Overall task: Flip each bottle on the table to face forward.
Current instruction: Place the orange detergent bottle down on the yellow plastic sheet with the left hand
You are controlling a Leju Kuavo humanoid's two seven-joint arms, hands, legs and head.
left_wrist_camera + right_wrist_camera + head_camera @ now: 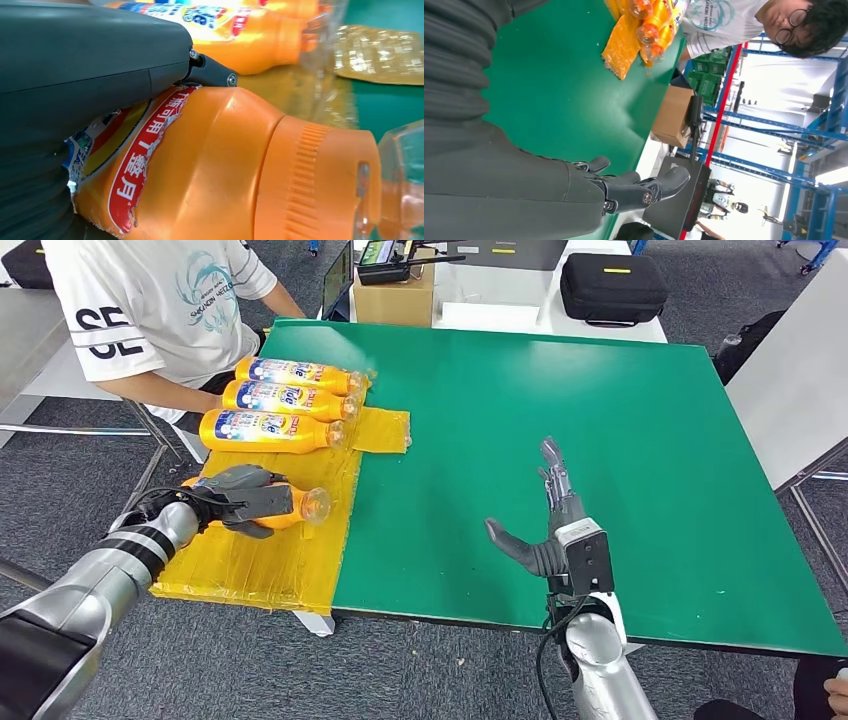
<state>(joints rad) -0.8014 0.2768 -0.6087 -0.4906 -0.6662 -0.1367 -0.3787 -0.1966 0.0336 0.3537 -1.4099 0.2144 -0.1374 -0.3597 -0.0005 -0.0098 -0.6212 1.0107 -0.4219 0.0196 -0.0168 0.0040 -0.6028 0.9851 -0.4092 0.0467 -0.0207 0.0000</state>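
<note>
Green desk runs across the scene, with a yellow taped mat covering its left edge. A person in a white shirt sits at the far left corner. Three orange bottles lie side by side on the mat's far part, labels up, clear caps pointing right. A fourth orange bottle lies nearer on the mat, gripped around its body by the left hand; wrist view shows its torn red label. Right hand is over bare green desk, fingers spread and straight, holding nothing.
</note>
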